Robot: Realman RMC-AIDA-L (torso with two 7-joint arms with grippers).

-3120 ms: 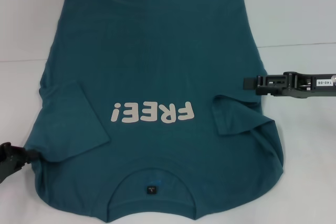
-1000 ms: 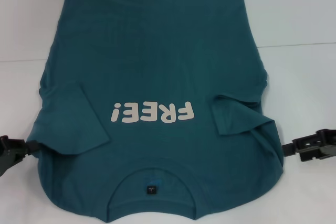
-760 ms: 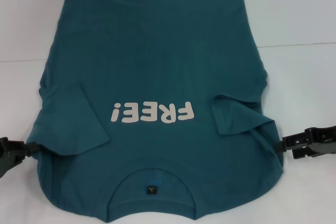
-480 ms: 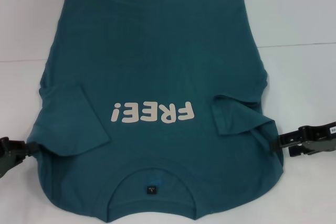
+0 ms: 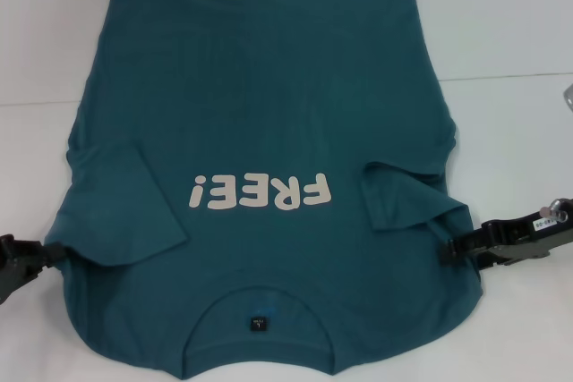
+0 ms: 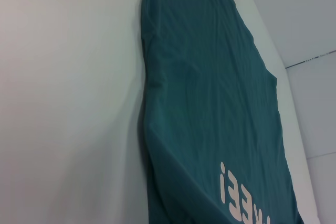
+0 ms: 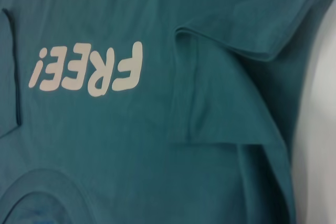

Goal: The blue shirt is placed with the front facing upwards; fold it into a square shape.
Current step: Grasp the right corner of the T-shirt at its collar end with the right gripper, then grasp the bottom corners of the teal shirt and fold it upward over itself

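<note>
A plain white tabletop (image 5: 510, 149) fills the scene, evenly lit, with a thin dark seam (image 5: 501, 76) crossing it.

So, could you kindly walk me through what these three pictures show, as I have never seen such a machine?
This is a two-armed robot with a gripper on each arm. One picture comes from a camera on its head, looking down; the other two come from cameras on its wrists. A large dark teal-blue cotton T-shirt with a cream "FREE!" print lies front up on a white table, both sleeves folded inward. The black left gripper sits at the shirt's edge near one shoulder, and the black right gripper reaches onto the opposite edge. The left has pinched the cloth; the right is still open. The wrist pictures show only shirt and table.
</note>
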